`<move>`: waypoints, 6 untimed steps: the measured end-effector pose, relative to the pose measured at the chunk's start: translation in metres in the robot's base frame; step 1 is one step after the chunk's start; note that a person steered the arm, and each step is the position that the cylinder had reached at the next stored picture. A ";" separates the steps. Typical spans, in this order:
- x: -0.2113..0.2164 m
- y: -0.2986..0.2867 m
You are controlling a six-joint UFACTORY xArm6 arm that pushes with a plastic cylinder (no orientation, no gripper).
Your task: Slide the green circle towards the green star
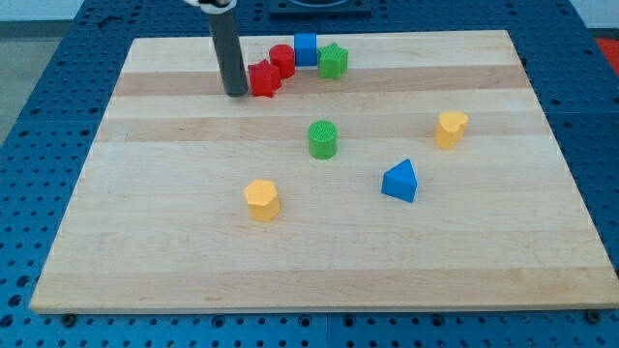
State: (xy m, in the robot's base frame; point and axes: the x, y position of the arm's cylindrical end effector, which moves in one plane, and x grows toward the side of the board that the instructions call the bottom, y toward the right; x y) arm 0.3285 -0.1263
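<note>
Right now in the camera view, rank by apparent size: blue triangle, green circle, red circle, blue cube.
1. blue triangle
2. green circle
3. red circle and blue cube: look alike, unranked; the red circle is partly hidden in the cluster and both sit nearer the view's top, likely farther from the camera.

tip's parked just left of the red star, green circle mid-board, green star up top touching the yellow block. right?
Not quite: the green star touches the blue cube, not a yellow block. Camera view shows it. My tip sits just left of the red star; the green circle is mid-board.
</note>
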 end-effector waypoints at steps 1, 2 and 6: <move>0.046 0.005; 0.080 0.034; 0.118 0.149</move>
State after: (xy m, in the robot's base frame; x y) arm 0.4467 0.0229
